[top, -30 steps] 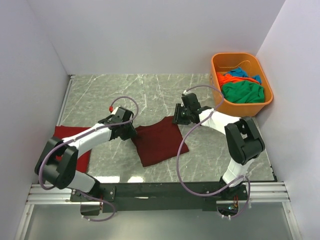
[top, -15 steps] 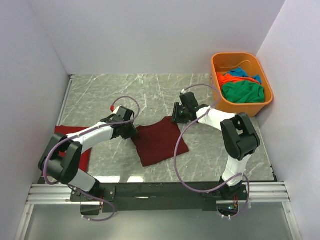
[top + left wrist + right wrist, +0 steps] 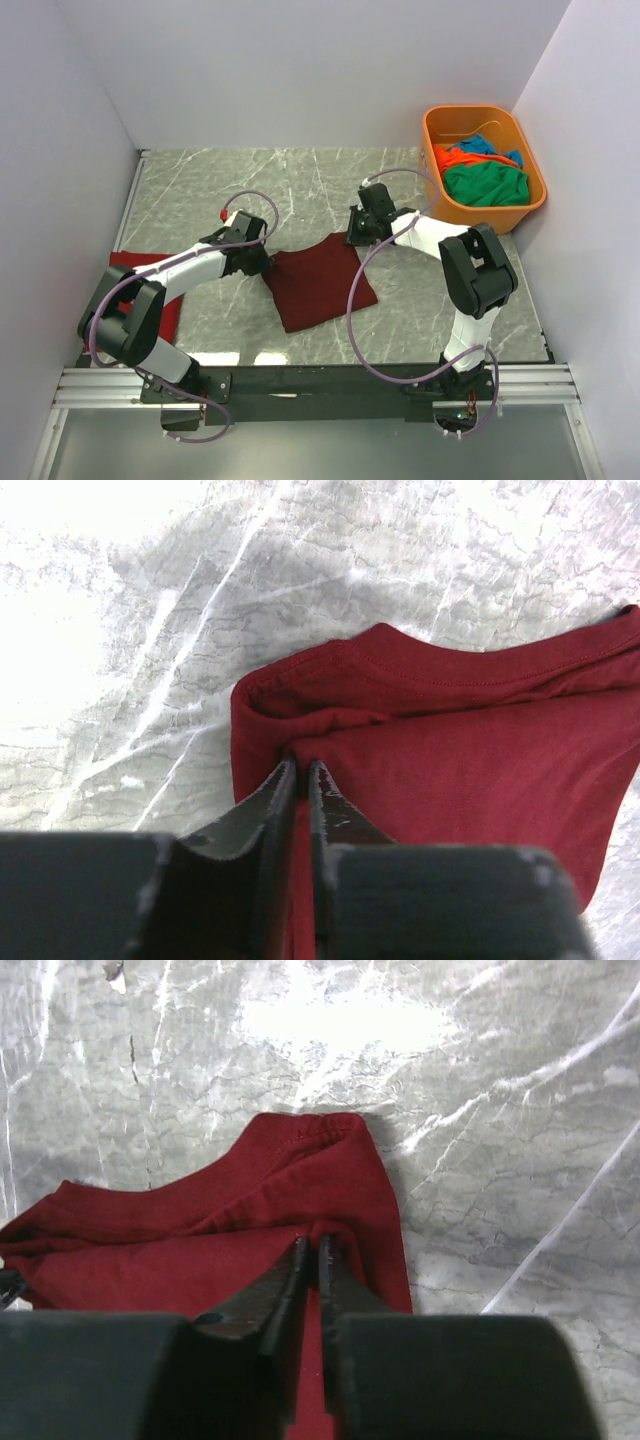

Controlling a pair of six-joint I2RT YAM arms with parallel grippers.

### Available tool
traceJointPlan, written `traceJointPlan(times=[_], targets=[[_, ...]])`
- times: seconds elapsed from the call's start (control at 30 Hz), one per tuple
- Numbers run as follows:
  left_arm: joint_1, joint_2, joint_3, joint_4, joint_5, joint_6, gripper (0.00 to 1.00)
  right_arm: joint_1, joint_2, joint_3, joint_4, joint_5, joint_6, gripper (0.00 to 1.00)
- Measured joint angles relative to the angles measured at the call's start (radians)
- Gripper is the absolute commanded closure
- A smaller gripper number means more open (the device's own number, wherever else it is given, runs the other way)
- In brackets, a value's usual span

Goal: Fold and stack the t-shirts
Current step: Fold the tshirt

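L gripper (image 3: 302, 778) is clamped on a folded corner of the maroon t-shirt (image 3: 320, 283), with cloth pinched btw the fingers. R gripper (image 3: 312, 1252) is doing the same thing, squeezed shut on the other far corner. So both ends of the shirt's far edge are held, and the rest lies flat mid-table (image 3: 300, 185).

Vs a sec ago not much has moved. Both grippers sit at pretty much the same spots and the shirt outline looks the same. Only the grippers have closed and the elbows have swung in a bit, esp. the R one. My read is that the grips are set but the fold itself hasn't started yet.

Room-wise there's bare marble beyond the shirt and a strip on the near side, so there's plenty of space to drag or flip. The red t-shirt (image 3: 128, 266) is off at the L edge, partly under the L arm, w/ a gap btw it and the maroon one. The orange tub (image 3: 484, 216) w/ the green (image 3: 487, 186), orange (image 3: 460, 158) and blue (image 3: 488, 145) shirts is in the far-R corner, well apart. The R arm's purple cable (image 3: 352, 300) loops over the shirt's R edge, so it could snag imo.
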Motion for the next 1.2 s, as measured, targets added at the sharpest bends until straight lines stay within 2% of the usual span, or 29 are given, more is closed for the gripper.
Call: traceJointPlan(times=[0.07, 0.1, 0.17, 0.4, 0.53, 0.83, 0.87, 0.93, 0.97, 1.03, 1.07, 1.13, 1.2], targets=[[0.003, 0.000, 0.000, 0.001, 0.001, 0.002, 0.91, 0.000, 0.000, 0.005, -0.001, -0.001, 0.004, 0.94], [0.005, 0.000, 0.000, 0.001, 0.002, 0.003, 0.96, 0.000, 0.000, 0.006, -0.001, -0.001, 0.005, 0.99], [0.008, 0.000, 0.000, 0.003, 0.005, 0.006, 0.99, 0.000, 0.000, 0.007, -0.001, 0.000, 0.007, 1.00], [0.019, -0.053, 0.000, 0.001, 0.006, 0.013, 0.99, 0.000, -0.019, 0.010, -0.003, 0.012, 0.013, 1.00], [0.069, -0.080, 0.000, 0.023, 0.018, 0.018, 0.99, 0.000, -0.015, 0.042, -0.002, 0.019, 0.013, 1.00], [0.164, 0.035, -0.006, 0.117, 0.061, 0.015, 0.99, -0.013, 0.110, 0.130, 0.072, -0.002, 0.039, 1.00], [0.172, 0.045, -0.006, 0.122, 0.066, 0.013, 0.99, -0.016, 0.124, 0.136, 0.074, -0.006, 0.041, 0.95], [0.188, 0.058, -0.006, 0.136, 0.081, 0.010, 0.93, -0.028, 0.164, 0.162, 0.075, -0.022, 0.046, 0.83], [0.199, 0.061, -0.006, 0.144, 0.089, 0.009, 0.79, -0.033, 0.176, 0.174, 0.074, -0.027, 0.049, 0.70], [0.216, 0.062, -0.005, 0.153, 0.096, 0.011, 0.62, -0.044, 0.189, 0.198, 0.068, -0.031, 0.047, 0.59], [0.226, 0.062, -0.005, 0.155, 0.097, 0.010, 0.49, -0.053, 0.188, 0.209, 0.066, -0.030, 0.043, 0.52], [0.245, 0.054, -0.004, 0.157, 0.100, 0.011, 0.38, -0.067, 0.175, 0.216, 0.066, -0.020, 0.038, 0.46], [0.259, 0.026, -0.004, 0.151, 0.105, 0.009, 0.33, -0.075, 0.148, 0.213, 0.047, -0.011, 0.033, 0.43]])
